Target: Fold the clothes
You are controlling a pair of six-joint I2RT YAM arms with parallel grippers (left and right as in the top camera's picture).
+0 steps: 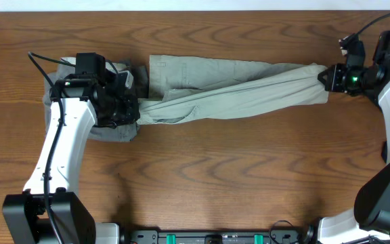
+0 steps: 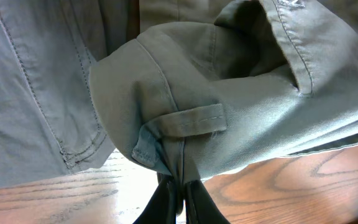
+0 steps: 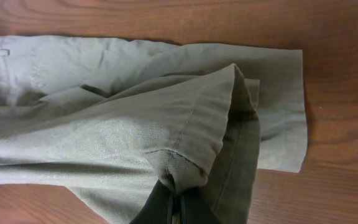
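Khaki-grey garment (image 1: 235, 88) lies stretched along the wooden table (image 1: 215, 183) between both arms. The left gripper (image 2: 178, 194) is clamped on its waistband below a belt loop (image 2: 194, 119), and the right gripper (image 3: 178, 206) is clamped on a leg hem. A second grey garment (image 1: 114, 132) lies bunched under the left arm.

The khaki garment (image 1: 249, 88) is stretched across the far half of the tabletop (image 1: 235, 176), pinched at its ends by the left end effector (image 1: 138, 112) and the right end effector (image 1: 328, 76) — a barrier between them. A grey garment (image 1: 114, 133) crowds the left side under the left arm (image 1: 56, 156). The near half is bare wood — open passage.
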